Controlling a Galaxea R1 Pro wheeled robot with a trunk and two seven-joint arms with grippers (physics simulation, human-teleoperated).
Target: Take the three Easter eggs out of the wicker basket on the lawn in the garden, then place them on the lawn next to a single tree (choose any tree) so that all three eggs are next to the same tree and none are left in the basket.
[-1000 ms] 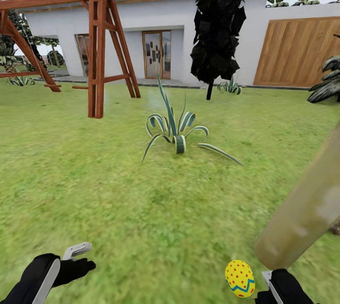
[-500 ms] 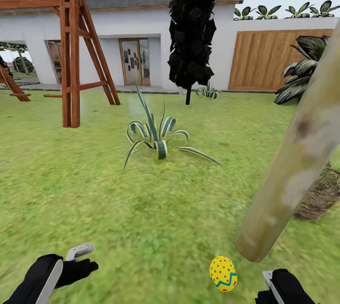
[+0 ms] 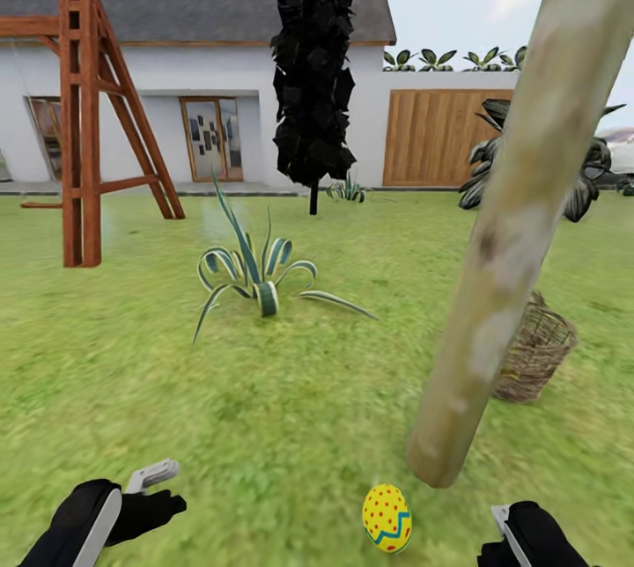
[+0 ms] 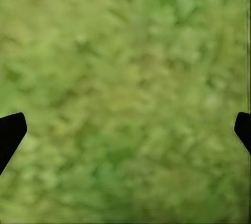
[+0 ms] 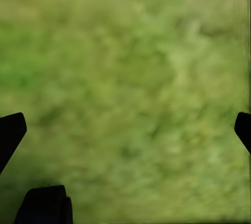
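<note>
The view has swung right, revealing the wicker basket; both end effectors released.

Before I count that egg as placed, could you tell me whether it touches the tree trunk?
Apart: the head view shows grass between the egg and trunk.
</note>
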